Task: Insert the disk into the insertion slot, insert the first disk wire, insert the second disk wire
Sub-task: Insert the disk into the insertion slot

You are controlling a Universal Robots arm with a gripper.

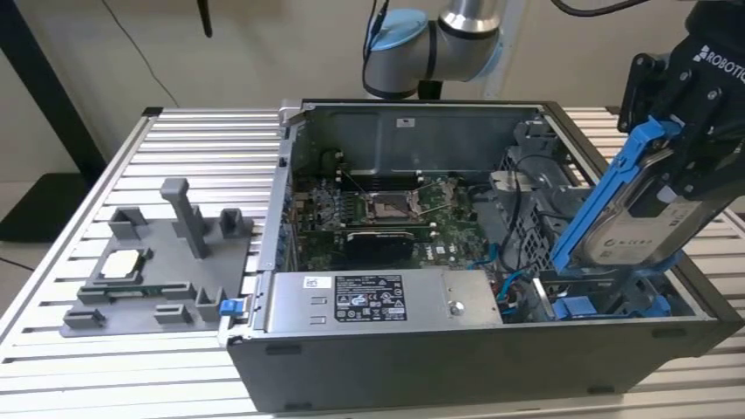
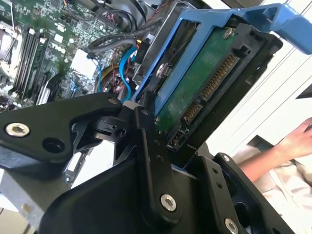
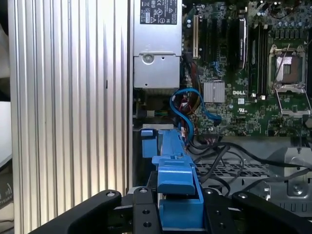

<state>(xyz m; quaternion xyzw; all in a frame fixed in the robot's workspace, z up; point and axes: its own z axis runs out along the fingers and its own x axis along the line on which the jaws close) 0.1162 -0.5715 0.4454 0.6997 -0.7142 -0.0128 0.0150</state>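
Right now the big dark PC case (image 1: 466, 367) is lying open. The disk (image 1: 629, 229) is leaning tilted at the frame's right, low end at the insertion slot (image 1: 599, 297). The gripper (image 1: 686, 161) is squeezing its top end tight. Going in crooked, it may be jamming or pinching the blue wires (image 3: 204, 109).

Robot lab — slatted aluminium workbench (image 1: 198, 140)

The flat silver-grey hard drive (image 1: 638, 209), framed in bright blue plastic, is showing a white label (image 1: 615, 237) — its circuit-board underside (image 2: 192, 87) green.
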